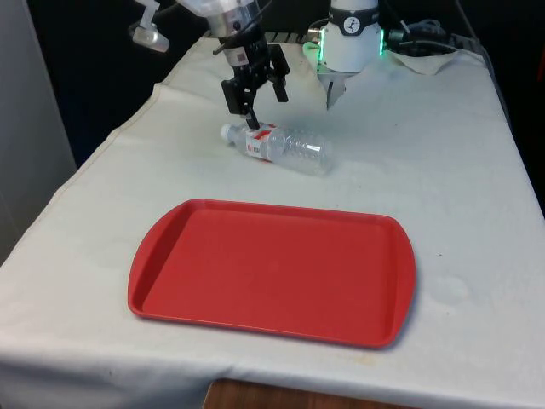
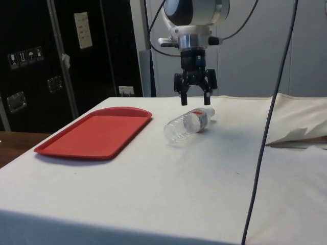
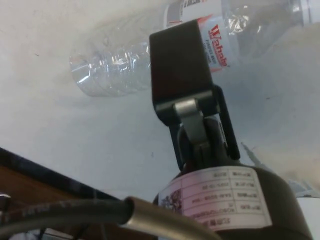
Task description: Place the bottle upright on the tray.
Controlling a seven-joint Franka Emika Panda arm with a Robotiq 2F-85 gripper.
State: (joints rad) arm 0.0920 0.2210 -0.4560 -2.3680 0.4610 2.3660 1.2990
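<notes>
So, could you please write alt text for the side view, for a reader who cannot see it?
A clear plastic bottle lies on its side on the white cloth, with the open black claw just above its capped end. An empty red tray sits apart from it, toward the dark cabinets.

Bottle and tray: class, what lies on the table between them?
Nothing: in the front view, bare white cloth separates the lying bottle from the red tray; the side view agrees.

Dark cabinets (stickers on their doors) beside a pale grey wall.
</notes>
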